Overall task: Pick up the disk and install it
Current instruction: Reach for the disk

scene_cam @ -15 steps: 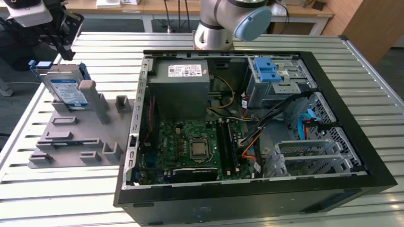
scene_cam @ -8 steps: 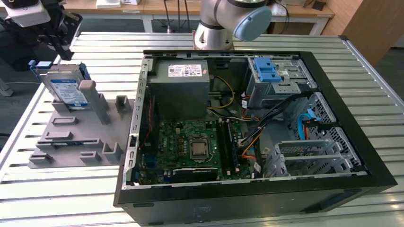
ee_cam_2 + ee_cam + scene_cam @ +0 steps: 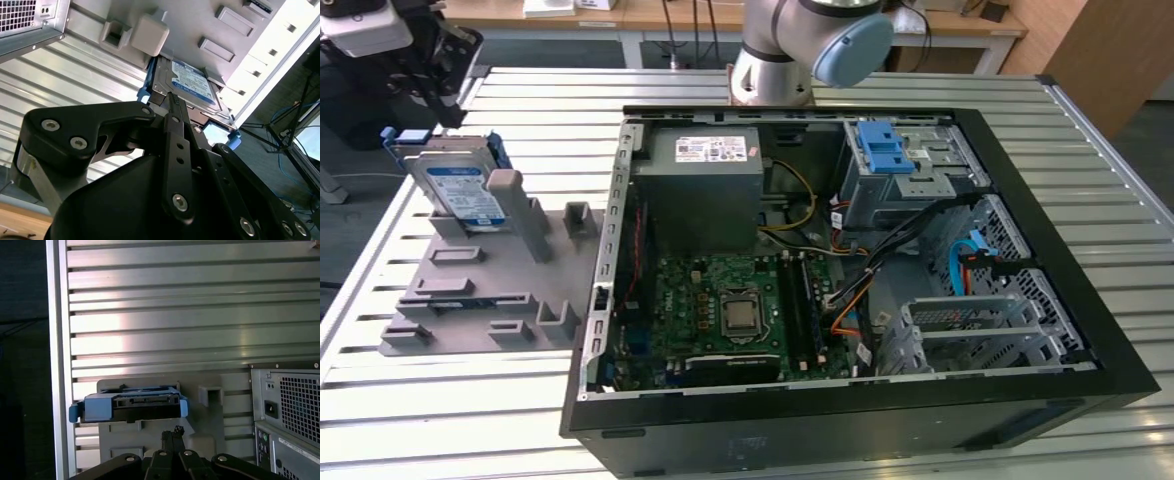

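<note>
On grey stand, disk on end, long axis near-vertical; hand narrow, empty.

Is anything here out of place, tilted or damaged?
Nothing stands out. The disk stands on edge in the grey holder beside the open computer case, and nothing looks spilled or broken.

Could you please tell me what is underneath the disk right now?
The disk stands on edge in a grey fixture tray on the slatted table; its bottom edge is hidden.
</note>
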### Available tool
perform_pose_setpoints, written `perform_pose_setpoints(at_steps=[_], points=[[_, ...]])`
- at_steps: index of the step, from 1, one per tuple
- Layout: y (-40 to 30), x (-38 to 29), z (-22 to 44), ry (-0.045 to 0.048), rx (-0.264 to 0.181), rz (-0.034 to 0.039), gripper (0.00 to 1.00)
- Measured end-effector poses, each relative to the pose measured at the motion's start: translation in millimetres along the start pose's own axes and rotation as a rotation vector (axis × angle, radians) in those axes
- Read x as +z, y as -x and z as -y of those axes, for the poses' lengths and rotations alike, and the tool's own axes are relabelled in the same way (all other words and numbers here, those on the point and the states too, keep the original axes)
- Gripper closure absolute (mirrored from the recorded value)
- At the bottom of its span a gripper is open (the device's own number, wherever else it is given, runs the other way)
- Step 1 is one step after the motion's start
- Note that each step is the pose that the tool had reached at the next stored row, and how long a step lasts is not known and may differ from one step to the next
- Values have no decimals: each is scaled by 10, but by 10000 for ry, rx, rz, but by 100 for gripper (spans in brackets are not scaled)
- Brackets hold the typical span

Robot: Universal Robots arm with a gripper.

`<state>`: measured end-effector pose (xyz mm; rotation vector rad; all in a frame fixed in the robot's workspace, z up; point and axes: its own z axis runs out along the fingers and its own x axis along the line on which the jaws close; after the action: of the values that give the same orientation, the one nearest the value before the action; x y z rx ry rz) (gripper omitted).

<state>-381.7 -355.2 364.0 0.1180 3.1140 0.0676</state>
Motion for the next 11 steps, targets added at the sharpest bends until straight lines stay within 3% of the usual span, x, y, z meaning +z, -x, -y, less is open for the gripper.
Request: perform_pose_setpoints(at_steps=[11], points=[[-103, 0, 3, 0, 1, 0, 89]])
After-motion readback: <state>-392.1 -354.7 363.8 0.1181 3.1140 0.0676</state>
